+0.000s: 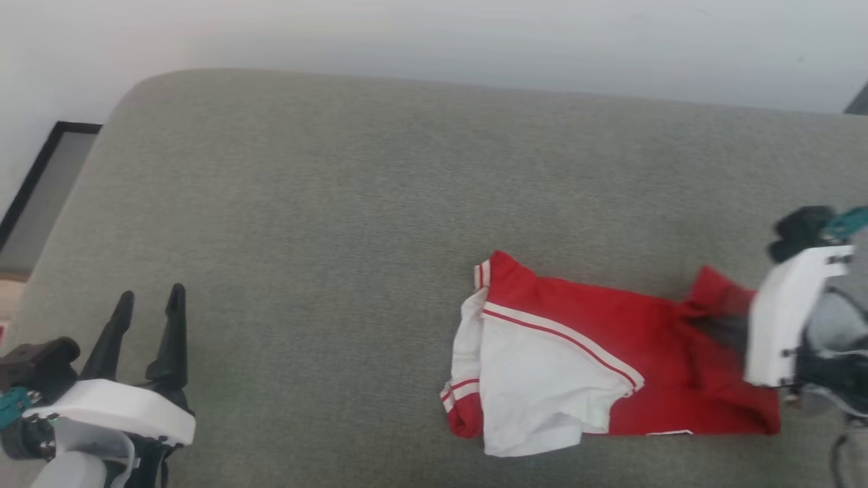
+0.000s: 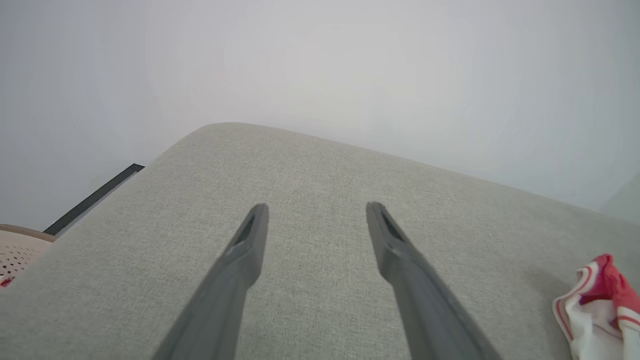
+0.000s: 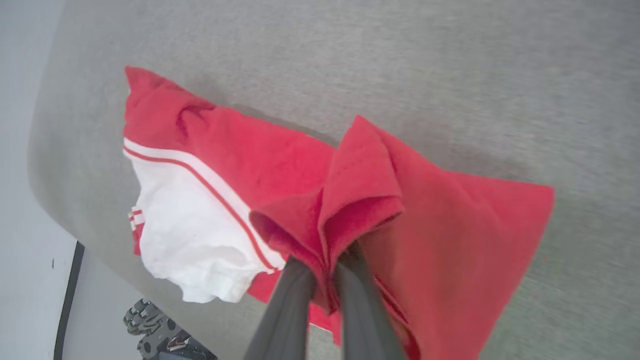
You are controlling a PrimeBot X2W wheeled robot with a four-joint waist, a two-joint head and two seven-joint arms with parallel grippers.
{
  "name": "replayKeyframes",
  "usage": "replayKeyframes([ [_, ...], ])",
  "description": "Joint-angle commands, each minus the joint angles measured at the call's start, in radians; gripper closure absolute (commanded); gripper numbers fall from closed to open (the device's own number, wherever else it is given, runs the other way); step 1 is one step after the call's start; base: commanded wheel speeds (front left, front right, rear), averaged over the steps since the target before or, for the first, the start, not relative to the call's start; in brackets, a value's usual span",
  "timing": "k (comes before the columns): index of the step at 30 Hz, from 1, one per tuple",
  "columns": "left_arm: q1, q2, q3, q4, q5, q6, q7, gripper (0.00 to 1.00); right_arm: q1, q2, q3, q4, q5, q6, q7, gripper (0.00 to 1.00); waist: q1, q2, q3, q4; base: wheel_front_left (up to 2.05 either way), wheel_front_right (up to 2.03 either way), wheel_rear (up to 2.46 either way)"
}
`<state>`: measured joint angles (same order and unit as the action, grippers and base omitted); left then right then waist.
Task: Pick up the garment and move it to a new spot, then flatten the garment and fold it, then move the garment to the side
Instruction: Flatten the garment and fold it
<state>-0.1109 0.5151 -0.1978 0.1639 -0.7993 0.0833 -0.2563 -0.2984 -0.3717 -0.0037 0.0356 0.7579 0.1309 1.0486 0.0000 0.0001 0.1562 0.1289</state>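
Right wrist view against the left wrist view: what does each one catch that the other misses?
Right wrist view: the right gripper shut on a bunched red fold of the garment. Left wrist view: the left gripper open over bare cushion, holding nothing. Both: the grey cushion and the garment's white sleeve.

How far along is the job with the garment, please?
The flattening looks finished: the garment lies partly folded on the cushion. In hand: the right gripper pinches a red fold. Still to do: the rest of the folding, moving aside; the left gripper hangs open.
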Motion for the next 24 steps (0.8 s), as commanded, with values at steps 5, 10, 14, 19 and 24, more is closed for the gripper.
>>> replayKeyframes([
  [5, -0.033, -0.01, -0.019, 0.007, 0.012, -0.01, 0.005, 0.0, -0.003, 0.063, 0.067, -0.021, -0.011, 0.0, 0.0, 1.0, 0.0, -0.0001, -0.008, 0.049, 0.0, 0.0, 0.0],
  [10, -0.059, -0.023, -0.041, 0.02, 0.021, -0.019, 0.011, 0.0, -0.019, 0.107, 0.142, -0.004, -0.031, 0.0, -0.019, 1.0, 0.0, -0.0001, -0.013, 0.09, 0.0, 0.0, 0.0],
  [14, -0.077, -0.033, -0.056, 0.035, 0.025, -0.026, 0.013, 0.0, -0.035, 0.131, 0.193, 0.027, -0.042, 0.0, -0.046, 1.0, 0.0, -0.0001, -0.018, 0.115, 0.0, 0.0, 0.0],
  [19, -0.094, -0.041, -0.069, 0.053, 0.028, -0.034, 0.01, 0.0, -0.057, 0.147, 0.245, 0.083, -0.057, 0.0, -0.08, 1.0, 0.0, -0.0001, -0.022, 0.132, 0.0, 0.0, 0.0],
  [24, -0.097, -0.039, -0.065, 0.07, 0.017, -0.042, 0.007, 0.0, -0.079, 0.156, 0.26, 0.117, -0.059, 0.0, -0.116, 0.0, 0.0, -0.0001, -0.03, 0.125, 0.0, 0.0, 0.0],
])
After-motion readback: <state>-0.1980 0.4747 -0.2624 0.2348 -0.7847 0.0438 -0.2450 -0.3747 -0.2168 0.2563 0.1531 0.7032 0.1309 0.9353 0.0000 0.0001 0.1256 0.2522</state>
